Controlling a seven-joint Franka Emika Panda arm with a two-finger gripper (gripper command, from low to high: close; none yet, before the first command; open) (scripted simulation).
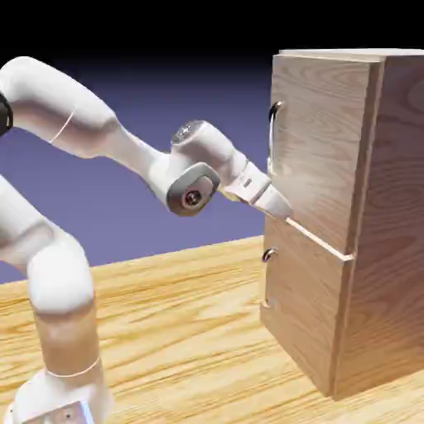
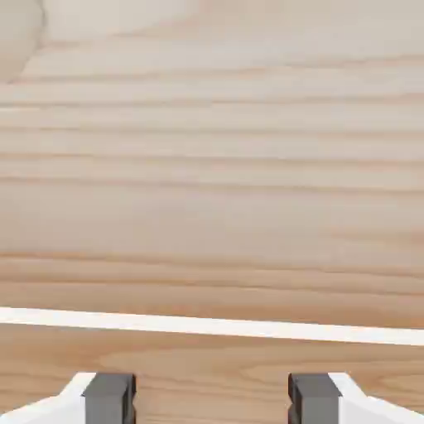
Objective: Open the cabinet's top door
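Nearest, at the exterior view's lower left, rose the arm [image 1: 62, 265], its lowest part cut off by the picture's bottom edge. The table [image 1: 182, 348] spread around it in yellow grain, its far edge running behind the arm and the cabinet [image 1: 393, 224]. The cabinet stood upright on the table, toward the exterior view's right, its broad side in view and its doors turned to the arm. The lower door [image 1: 305, 319] sat under a pale strip [image 1: 321, 241], with the top door [image 1: 319, 124] directly above, lying flush with the cabinet's front. Both curved handles, the lower handle [image 1: 267, 256] and the top handle [image 1: 272, 120], were by the doors' edges away from the cabinet's visible side. The gripper [image 1: 284, 214] pointed at the front near the strip, well below the top handle; whether it touched the wood could not be told. Blue-violet backdrop [image 1: 166, 91] lay behind, darkening to black above.

In the hand view, nearest were two grey finger tips [image 2: 109, 399], wide apart, with only wood seen between them. Past them the strip crossed the picture nearly level, and pale grained wood filled the rest.
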